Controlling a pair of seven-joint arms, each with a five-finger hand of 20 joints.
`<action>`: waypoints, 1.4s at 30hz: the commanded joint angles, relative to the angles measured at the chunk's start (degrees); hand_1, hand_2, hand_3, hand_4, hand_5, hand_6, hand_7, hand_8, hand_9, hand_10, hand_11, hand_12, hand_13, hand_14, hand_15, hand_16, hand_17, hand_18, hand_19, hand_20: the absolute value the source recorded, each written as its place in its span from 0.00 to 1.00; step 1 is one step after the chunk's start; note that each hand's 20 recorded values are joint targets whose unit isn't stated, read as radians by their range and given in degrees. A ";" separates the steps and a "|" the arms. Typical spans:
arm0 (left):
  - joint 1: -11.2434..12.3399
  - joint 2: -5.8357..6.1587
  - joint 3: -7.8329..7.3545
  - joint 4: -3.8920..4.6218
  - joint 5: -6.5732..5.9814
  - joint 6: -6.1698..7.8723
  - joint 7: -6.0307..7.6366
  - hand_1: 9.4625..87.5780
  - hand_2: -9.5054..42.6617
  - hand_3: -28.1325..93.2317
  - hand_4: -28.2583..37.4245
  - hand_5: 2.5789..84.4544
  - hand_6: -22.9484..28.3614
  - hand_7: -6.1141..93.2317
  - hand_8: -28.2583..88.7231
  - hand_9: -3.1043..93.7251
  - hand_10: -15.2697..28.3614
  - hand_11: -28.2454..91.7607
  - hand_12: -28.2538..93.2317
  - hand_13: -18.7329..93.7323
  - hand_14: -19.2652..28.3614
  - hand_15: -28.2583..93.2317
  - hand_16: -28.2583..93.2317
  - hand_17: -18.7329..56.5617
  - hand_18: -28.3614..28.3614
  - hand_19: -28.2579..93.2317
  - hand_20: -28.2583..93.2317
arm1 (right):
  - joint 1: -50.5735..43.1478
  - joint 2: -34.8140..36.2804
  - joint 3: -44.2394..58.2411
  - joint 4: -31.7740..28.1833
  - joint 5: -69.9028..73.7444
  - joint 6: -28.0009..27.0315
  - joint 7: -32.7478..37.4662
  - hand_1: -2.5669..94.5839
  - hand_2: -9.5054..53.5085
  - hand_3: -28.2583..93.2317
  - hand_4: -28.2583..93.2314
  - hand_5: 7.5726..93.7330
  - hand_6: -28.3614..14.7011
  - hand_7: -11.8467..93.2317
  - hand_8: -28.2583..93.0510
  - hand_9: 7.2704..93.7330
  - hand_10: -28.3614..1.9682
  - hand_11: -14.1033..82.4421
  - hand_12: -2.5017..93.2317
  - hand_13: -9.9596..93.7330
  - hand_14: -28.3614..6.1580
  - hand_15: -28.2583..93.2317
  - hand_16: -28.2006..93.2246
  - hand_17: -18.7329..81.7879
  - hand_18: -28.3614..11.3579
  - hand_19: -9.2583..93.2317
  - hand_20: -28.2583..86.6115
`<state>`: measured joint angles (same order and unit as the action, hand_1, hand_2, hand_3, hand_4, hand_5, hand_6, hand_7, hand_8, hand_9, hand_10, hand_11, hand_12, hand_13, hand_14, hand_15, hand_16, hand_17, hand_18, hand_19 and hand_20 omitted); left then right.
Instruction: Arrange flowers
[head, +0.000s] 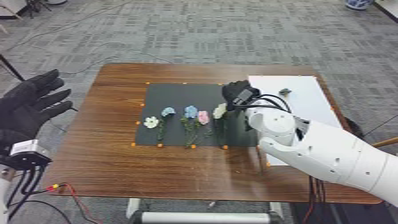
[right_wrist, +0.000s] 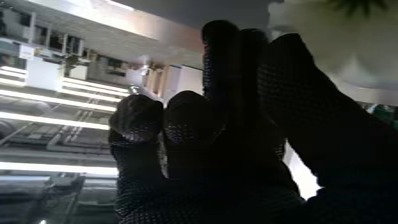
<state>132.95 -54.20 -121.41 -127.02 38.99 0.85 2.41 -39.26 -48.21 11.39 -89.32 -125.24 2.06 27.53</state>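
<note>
My right fingers (head: 236, 93) are curled closed at a white flower (head: 219, 111) mid-frame, my left fingers (head: 40, 82) spread at far left.

Your five flowers (head: 191, 111) in a row on the dark mat (head: 178, 92)
White bloom (head: 151, 121), pale blue (head: 168, 111), blue, pink (head: 202, 117), white (head: 219, 110); green stems (head: 192, 134) toward you.

Premises: consistent with a robotics lab in an office-type room. Noted: patterned grey carpet (head: 222, 30) on the floor; loose cables (head: 75, 200) beside a wooden desk (head: 120, 165); orange marks (head: 225, 147) on its top; a white jointed robot arm (head: 324, 155); overhead, strip lights (right_wrist: 62, 167) and exposed pipework (right_wrist: 75, 135).
</note>
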 joint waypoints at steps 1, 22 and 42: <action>0.26 -0.25 -0.08 -0.09 0.06 -0.01 -0.23 0.19 0.07 0.81 0.00 0.29 0.50 0.30 0.14 0.24 0.61 0.46 0.33 0.28 0.71 0.59 0.15 0.14 0.87 0.57 0.29 | 0.97 0.06 1.71 -0.35 -1.78 1.42 3.12 0.46 0.00 0.97 0.00 0.53 0.68 0.50 0.11 0.62 0.65 0.45 0.39 0.70 0.62 0.92 0.54 0.54 0.22 0.96 0.72; 0.28 -0.20 -0.20 0.13 0.12 -0.60 -0.54 0.19 0.07 0.81 0.00 0.29 0.51 0.30 0.15 0.24 0.61 0.45 0.33 0.28 0.71 0.59 0.16 0.15 0.87 0.57 0.29 | -0.35 4.35 7.43 7.41 9.00 1.92 10.91 0.41 0.00 0.99 0.00 0.18 0.38 0.23 0.18 0.22 0.36 0.25 0.18 0.59 0.52 0.91 0.47 0.48 0.21 0.91 0.65; 0.72 -0.49 -0.22 -0.38 0.11 -0.50 -0.05 0.19 0.07 0.81 0.00 0.29 0.50 0.30 0.15 0.24 0.61 0.45 0.33 0.28 0.71 0.59 0.16 0.14 0.87 0.57 0.29 | -4.04 2.14 12.79 15.53 13.15 -2.75 10.25 0.47 0.00 0.95 0.00 0.44 0.60 0.36 0.12 0.54 0.54 0.33 0.16 0.75 0.67 0.92 0.48 0.58 0.21 0.99 0.66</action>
<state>133.19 -54.26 -121.39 -127.04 38.99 0.69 2.39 -42.85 -46.37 25.12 -74.32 -111.61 -7.32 39.52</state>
